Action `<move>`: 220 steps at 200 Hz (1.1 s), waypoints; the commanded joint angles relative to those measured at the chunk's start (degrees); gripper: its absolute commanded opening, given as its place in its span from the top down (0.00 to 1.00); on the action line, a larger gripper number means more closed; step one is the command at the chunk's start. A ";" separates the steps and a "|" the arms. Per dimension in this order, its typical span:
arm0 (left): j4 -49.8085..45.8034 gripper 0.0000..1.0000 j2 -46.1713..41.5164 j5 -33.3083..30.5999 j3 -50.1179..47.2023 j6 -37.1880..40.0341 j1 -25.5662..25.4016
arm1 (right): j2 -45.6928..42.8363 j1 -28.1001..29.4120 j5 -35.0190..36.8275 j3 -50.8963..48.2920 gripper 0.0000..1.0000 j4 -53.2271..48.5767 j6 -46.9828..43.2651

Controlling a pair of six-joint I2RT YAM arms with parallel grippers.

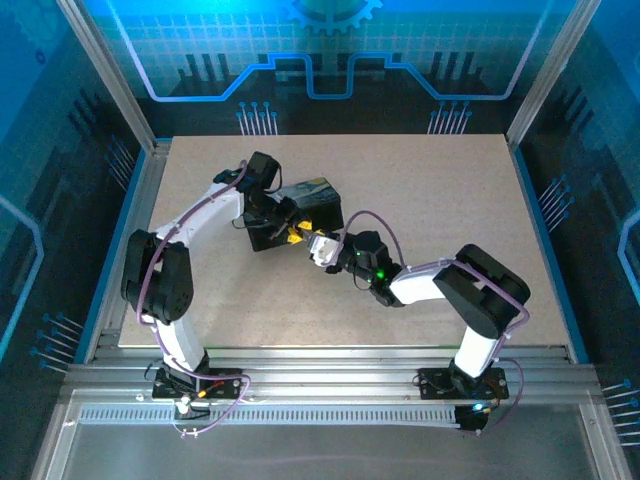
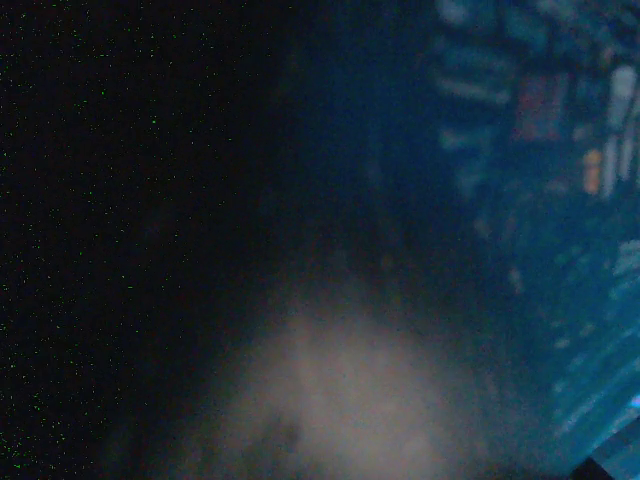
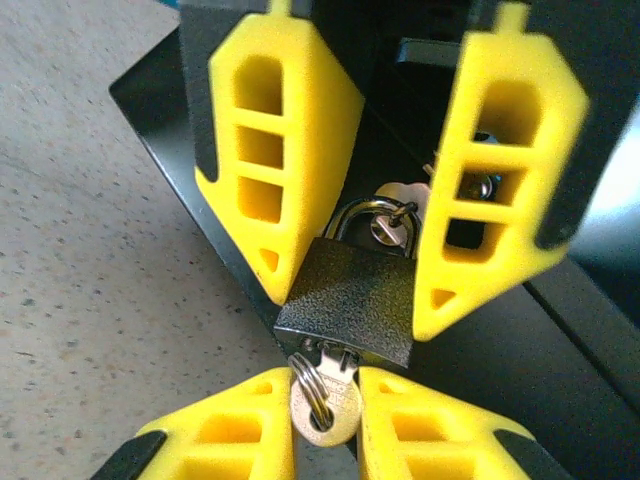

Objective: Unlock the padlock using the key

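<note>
The padlock (image 3: 355,300), with its dark textured body and silvery shackle, hangs at the front of the dark box (image 3: 560,380). My left gripper (image 3: 352,305) reaches in from above, and its yellow fingers (image 3: 265,150) press on both sides of the lock body. The silvery key (image 3: 335,410) sits in the keyhole under the lock, with a split ring (image 3: 312,385) through its head. My right gripper (image 3: 325,390) is shut on the key's head from both sides. From above, both grippers (image 1: 290,232) (image 1: 314,247) meet at the box's near side.
The box (image 1: 305,205) lies left of centre on the pale speckled table (image 1: 450,200). Metal frame posts and blue walls surround the table. Open surface lies to the right and behind. The left wrist view is dark and blurred.
</note>
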 commanded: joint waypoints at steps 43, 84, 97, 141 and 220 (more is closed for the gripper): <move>-0.08 1.00 -1.13 4.68 0.19 -0.05 -0.75 | -3.76 -8.69 -20.05 4.49 0.83 -8.95 30.51; 2.25 1.00 -1.99 5.16 -1.13 -0.77 -0.87 | -2.63 -10.53 -27.39 7.42 0.88 -10.34 48.77; 3.31 1.00 -2.34 5.33 -1.48 -0.92 -0.96 | -1.94 -11.03 -29.24 7.62 0.90 -8.57 56.10; 6.23 1.00 -3.19 5.80 -2.80 0.78 -1.13 | 2.61 -13.06 -32.57 7.58 0.98 1.79 85.16; 8.12 0.93 -3.14 1.06 -6.58 4.49 0.97 | 0.45 -11.74 -27.25 6.60 0.96 -17.93 79.43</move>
